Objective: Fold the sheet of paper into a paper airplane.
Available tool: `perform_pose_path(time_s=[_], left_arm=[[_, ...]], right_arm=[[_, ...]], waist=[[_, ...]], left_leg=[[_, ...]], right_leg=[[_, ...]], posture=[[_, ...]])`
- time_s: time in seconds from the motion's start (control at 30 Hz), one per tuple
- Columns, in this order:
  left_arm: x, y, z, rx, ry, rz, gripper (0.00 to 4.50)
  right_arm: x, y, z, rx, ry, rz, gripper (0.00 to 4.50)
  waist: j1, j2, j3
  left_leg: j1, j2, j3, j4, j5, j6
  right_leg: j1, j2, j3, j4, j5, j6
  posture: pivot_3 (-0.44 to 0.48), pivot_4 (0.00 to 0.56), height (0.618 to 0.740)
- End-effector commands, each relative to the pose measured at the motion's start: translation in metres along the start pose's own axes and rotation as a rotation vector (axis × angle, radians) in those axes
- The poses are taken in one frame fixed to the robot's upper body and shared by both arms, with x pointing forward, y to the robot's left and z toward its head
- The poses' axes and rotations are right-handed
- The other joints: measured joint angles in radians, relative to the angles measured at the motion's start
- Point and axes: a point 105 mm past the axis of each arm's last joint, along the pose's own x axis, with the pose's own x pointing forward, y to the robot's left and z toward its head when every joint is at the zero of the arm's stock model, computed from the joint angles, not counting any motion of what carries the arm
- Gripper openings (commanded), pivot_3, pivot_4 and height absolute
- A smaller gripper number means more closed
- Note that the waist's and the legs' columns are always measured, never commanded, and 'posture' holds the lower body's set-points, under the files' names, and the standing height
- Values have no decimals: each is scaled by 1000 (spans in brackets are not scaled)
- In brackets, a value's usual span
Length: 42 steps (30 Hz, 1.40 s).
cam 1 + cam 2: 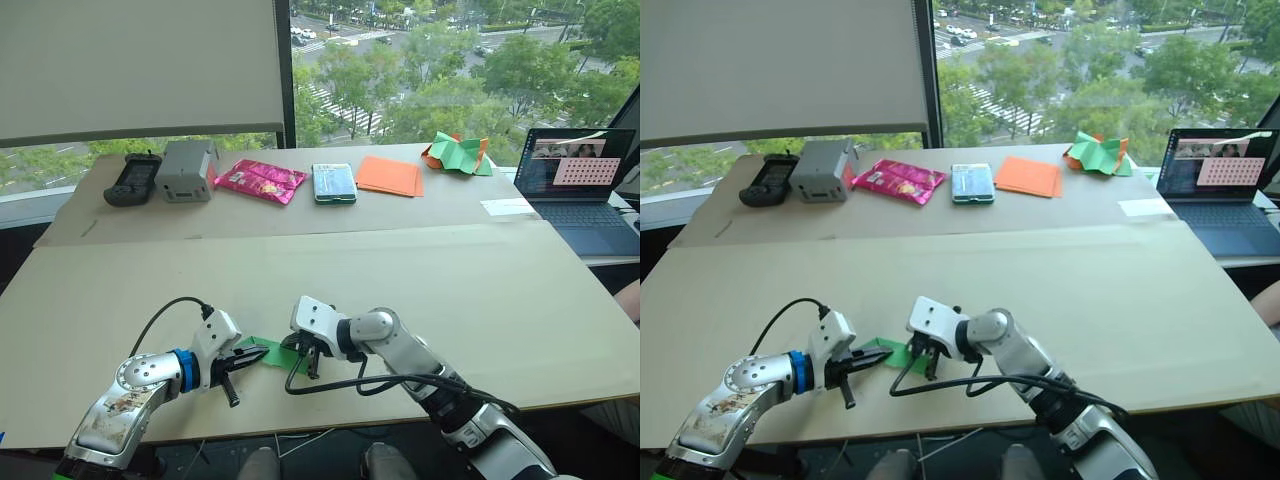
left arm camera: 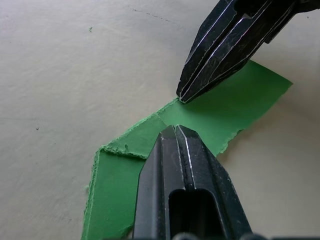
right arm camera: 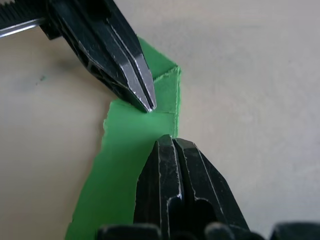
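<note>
Thin bright green sheet of paper (image 2: 220, 112), ragged-edged and creased, lies flat on the matte beige table (image 1: 420, 290) near its front edge. Both arms reach in low, converging on it: left gripper (image 2: 175, 131) pressed together, tip on the paper; right gripper (image 3: 172, 141) likewise closed, tip pressing the paper's fold.

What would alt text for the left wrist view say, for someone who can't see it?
Two shut black grippers, the left gripper in the foreground and the right gripper reaching in opposite it, both press their tips on a thin bright green sheet of paper with folded layers and rough edges. The paper lies flat on a pale beige tabletop.
</note>
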Motion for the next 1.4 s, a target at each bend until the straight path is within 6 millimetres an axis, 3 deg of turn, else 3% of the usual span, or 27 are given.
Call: perform_pose_path(time_s=[0.03,0.4,1.4], left_arm=[[-1,-2,-22,-48,87,4,0],[-3,-3,-25,-49,91,7,0],[11,-4,-30,-34,100,-29,0]], right_arm=[[4,7,-15,-16,76,39,76],[-3,17,-54,17,226,77,76],[-40,38,-82,32,349,68,76]], waist=[[0,1,-2],[7,8,-11],[36,6,-16]], left_leg=[[0,0,0,0,0,0],[0,0,0,1,0,0],[-1,-3,3,3,-2,-3]], right_leg=[[0,0,0,0,0,0],[1,0,0,0,0,0],[1,-6,0,-4,-2,2]], posture=[[0,150,706],[0,150,706],[0,150,706]])
